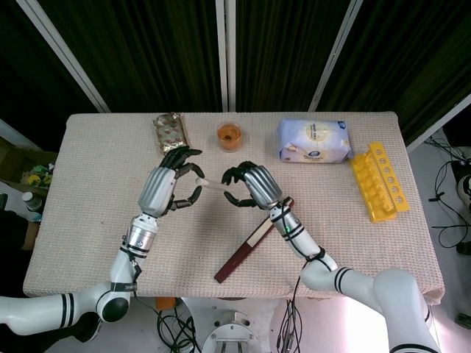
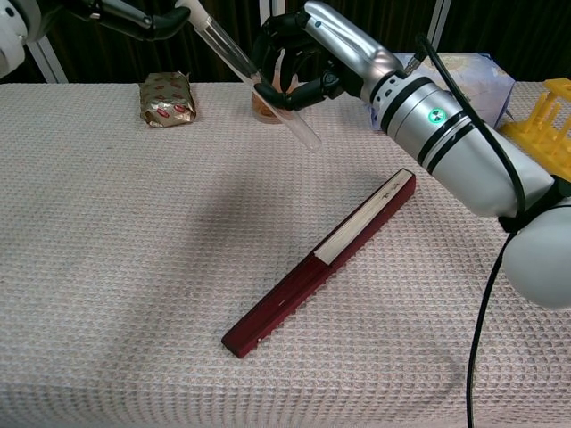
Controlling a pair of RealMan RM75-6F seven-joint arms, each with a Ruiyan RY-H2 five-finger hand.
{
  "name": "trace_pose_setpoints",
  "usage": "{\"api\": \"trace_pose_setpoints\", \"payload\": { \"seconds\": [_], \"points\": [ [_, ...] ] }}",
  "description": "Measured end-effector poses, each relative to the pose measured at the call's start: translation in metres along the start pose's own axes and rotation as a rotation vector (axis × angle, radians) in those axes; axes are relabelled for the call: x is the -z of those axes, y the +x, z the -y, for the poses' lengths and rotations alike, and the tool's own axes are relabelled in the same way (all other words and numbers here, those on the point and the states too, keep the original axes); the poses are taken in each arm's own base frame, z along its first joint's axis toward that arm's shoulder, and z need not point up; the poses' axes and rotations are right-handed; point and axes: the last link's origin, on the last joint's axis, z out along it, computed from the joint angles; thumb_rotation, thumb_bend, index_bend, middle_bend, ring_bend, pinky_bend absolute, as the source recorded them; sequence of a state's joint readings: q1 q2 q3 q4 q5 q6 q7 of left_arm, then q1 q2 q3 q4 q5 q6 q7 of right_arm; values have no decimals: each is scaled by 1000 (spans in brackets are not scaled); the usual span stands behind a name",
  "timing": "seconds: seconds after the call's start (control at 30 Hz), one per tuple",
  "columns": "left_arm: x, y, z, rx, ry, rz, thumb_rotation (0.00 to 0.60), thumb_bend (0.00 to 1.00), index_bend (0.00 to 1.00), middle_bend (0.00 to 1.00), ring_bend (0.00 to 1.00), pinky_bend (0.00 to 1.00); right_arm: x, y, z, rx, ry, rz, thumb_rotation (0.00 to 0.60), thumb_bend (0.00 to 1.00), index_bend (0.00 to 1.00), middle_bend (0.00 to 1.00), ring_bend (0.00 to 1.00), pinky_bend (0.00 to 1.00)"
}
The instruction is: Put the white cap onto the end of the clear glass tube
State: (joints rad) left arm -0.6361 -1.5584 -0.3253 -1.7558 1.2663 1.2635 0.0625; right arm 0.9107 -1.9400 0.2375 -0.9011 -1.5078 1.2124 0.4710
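Note:
My left hand (image 1: 174, 184) pinches the small white cap (image 1: 199, 179) and holds it above the table. It shows at the top left edge of the chest view, left hand (image 2: 134, 15) with the cap (image 2: 186, 7) at its fingertips. My right hand (image 1: 251, 187) grips the clear glass tube (image 1: 214, 185) near its middle, right hand (image 2: 302, 52) in the chest view. The tube (image 2: 299, 129) slants up to the left, and its upper end meets the cap. Whether that end sits inside the cap I cannot tell.
A dark red folding fan lies diagonally below my right forearm. At the back stand a foil snack pack (image 1: 170, 131), an orange cup (image 1: 229, 136) and a blue-and-white bag (image 1: 314, 141). A yellow tube rack (image 1: 379, 182) lies at the right edge.

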Motion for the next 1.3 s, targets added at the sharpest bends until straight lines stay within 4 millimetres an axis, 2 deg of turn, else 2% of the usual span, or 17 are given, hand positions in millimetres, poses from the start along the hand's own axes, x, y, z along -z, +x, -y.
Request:
{"api": "trace_pose_setpoints", "payload": {
  "seconds": [0.8,0.87,0.97,1.03,1.17,1.3],
  "points": [
    [-1,-4,0,13,7,11,600,452,586,178,85,102,-4,-1,5,-23,9,-23,600,611,787,693,510,400],
    [-1,-4,0,10,6,14,600,432,518,167,84,102,-4,-1,4,-16,7,-19,600,611,787,693,510,401],
    [0,-4,1,0,6,26,597,376,337,135,84,102,-3,-1,2,0,0,-6,600,611,787,693,510,401],
    [0,-2,2,-12,7,29,571,348,242,121,84,102,-2,0,-1,19,-5,5,600,611,787,693,510,401],
    [1,2,5,-32,10,26,513,338,203,120,79,102,0,3,-7,72,-12,34,600,611,787,693,510,401],
    [3,8,11,-72,17,24,503,328,187,119,78,101,0,5,-13,148,-20,89,600,611,787,693,510,401]
  ]
}}
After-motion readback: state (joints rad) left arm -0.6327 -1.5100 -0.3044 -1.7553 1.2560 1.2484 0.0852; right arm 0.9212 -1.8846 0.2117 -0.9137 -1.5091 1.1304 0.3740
